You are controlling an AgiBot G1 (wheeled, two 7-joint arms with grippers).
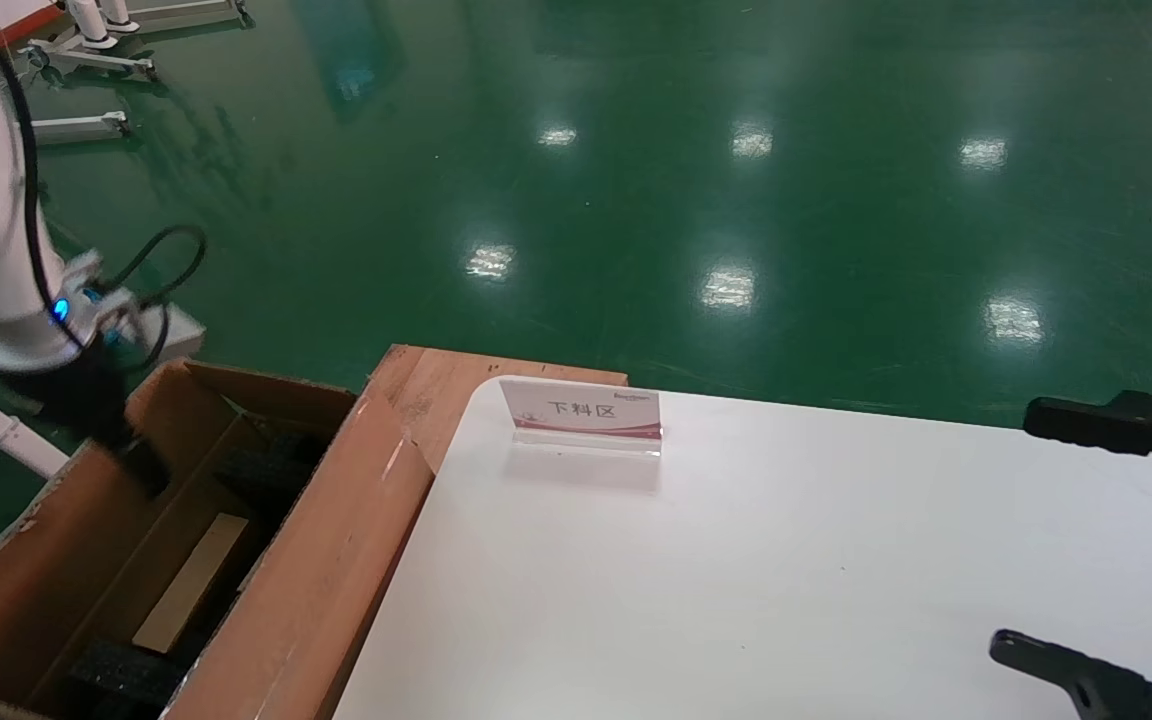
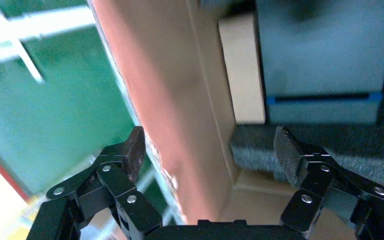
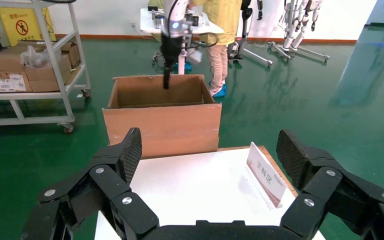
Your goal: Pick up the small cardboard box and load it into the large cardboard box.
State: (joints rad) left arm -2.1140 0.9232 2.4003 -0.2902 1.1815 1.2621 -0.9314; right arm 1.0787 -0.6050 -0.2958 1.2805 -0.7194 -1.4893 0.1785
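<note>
The large cardboard box [image 1: 336, 520] stands open on the floor left of the table, with black foam blocks [image 1: 126, 675] inside. On its bottom lies the small cardboard box [image 1: 191, 580], a flat tan carton, also seen in the left wrist view as the small cardboard box [image 2: 242, 70]. My left gripper [image 1: 141, 465] hangs over the box's far-left wall. In the left wrist view the left gripper [image 2: 209, 150] is open and holds nothing, and the carton wall [image 2: 165, 100] runs between its fingers. My right gripper [image 1: 1016, 530] is parked open over the table's right side.
A white table [image 1: 786, 580] carries an acrylic sign [image 1: 584, 412] near its back edge. A reddish wooden board [image 1: 436, 390] lies under the table's corner beside the carton. In the right wrist view, a cart with cartons [image 3: 30, 65] and a person [image 3: 225, 30] stand beyond the box.
</note>
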